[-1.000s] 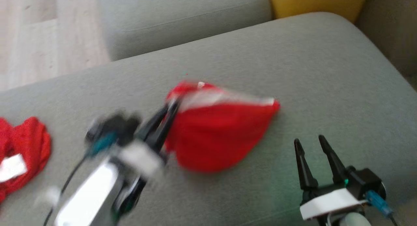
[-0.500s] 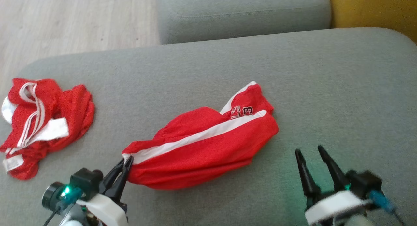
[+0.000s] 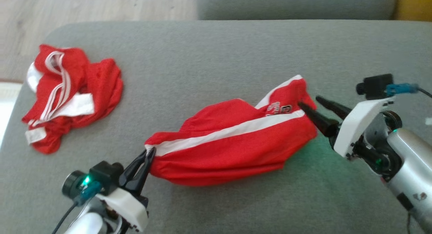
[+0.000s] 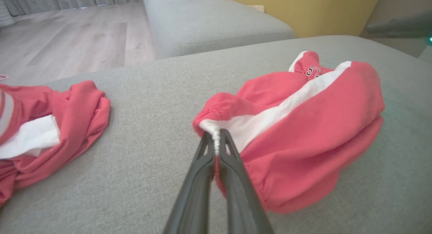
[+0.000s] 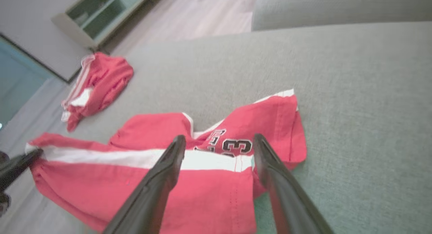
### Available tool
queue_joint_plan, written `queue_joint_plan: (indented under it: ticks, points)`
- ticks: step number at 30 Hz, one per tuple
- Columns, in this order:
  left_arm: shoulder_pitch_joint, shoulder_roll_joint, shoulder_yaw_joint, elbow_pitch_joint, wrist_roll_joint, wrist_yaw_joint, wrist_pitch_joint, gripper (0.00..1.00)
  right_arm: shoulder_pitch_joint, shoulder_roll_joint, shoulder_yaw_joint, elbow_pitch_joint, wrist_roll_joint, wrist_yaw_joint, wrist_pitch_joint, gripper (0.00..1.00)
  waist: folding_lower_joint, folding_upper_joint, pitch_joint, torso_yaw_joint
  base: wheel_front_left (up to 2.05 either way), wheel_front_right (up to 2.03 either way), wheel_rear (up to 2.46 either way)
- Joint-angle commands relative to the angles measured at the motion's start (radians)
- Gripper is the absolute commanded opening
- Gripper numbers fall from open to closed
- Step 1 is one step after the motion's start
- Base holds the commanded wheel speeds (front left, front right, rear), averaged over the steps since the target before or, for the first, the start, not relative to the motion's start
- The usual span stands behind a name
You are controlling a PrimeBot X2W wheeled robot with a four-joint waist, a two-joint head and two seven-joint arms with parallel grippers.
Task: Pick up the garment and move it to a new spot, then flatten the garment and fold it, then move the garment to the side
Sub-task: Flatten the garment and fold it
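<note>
A fold hides some of the print [image 5: 236, 147] on the red shorts [image 3: 219, 156]; the left wrist view cuts off the other red clothes [image 4: 77, 109].

I count two red garments, a stretched-out garment [image 3: 233, 143] and a crumpled garment [image 3: 72, 95], on one grey sofa [image 3: 216, 52]. My own grippers number two, the left gripper [image 3: 150, 152] and the right gripper [image 3: 307, 100].
</note>
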Motion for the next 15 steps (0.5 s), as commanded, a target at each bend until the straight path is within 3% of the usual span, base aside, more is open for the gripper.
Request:
queue_joint_plan:
  ticks: [1,10,11,12,14,15]
  points:
    - [-0.063,0.013,0.034,-0.017,0.01,-0.008,-0.016,0.0,-0.039,-0.039,0.039,-0.006,0.007,0.007,0.034,1.0,0.0,0.0,0.019,0.031,0.0,0.0,0.0]
    - [-0.107,-0.021,0.0,0.008,0.03,-0.029,-0.025,0.0,-0.125,-0.064,0.197,0.108,0.025,0.007,0.077,1.0,0.0,0.0,0.037,0.079,0.0,0.0,0.0]
    - [-0.11,-0.023,-0.003,0.01,0.031,-0.03,-0.026,0.0,-0.13,-0.064,0.215,0.117,0.031,0.007,0.076,0.88,0.0,0.0,0.037,0.08,0.0,0.0,0.0]
    - [-0.111,-0.024,-0.005,0.013,0.031,-0.032,-0.027,0.0,-0.136,-0.064,0.23,0.125,0.036,0.007,0.071,0.48,0.0,0.0,0.037,0.081,0.0,0.0,0.0]
    - [-0.114,-0.025,-0.008,0.018,0.032,-0.033,-0.028,0.0,-0.146,-0.065,0.256,0.134,0.045,0.007,0.053,0.0,0.0,0.0,0.037,0.08,0.0,0.0,0.0]
    - [-0.114,-0.024,-0.007,0.022,0.032,-0.034,-0.029,0.0,-0.152,-0.066,0.27,0.135,0.046,0.007,0.036,0.0,0.0,0.0,0.035,0.077,0.0,0.0,0.0]
